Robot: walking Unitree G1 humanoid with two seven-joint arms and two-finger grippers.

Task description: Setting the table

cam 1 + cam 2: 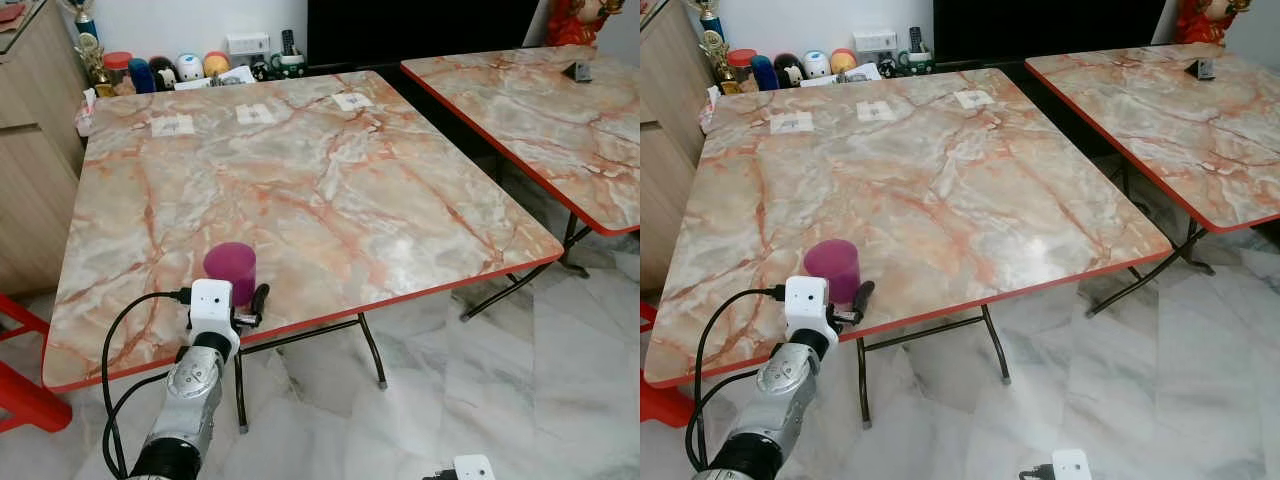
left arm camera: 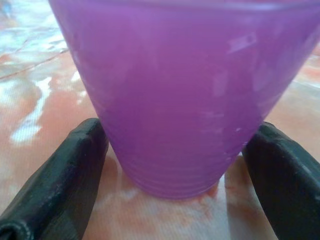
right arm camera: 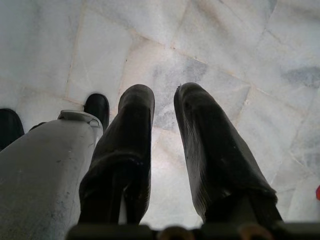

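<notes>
The marble-pattern table (image 1: 330,190) takes most of the middle of the frame, and a second table (image 1: 540,120) of the same kind stands at the upper right. Along the far edge of the near table lie three small white cards (image 1: 257,113), and behind them, at the upper left, a row of small colourful jars and figures (image 1: 170,70) stands by the wall. The purple cup (image 1: 230,272) is on the table at the lower left, close to the near red edge. The left gripper (image 1: 243,308) is at the cup: in the left wrist view its two black fingers (image 2: 60,175) stand on both sides of the cup's base, parted to about its width, but I cannot tell if they press it or are just beside it. The right gripper (image 3: 164,150) hangs over the white floor (image 3: 225,45), fingers a little apart, holding nothing. I judge the task is at an early stage: one cup is on the table, and plates or cutlery remain to be brought.
</notes>
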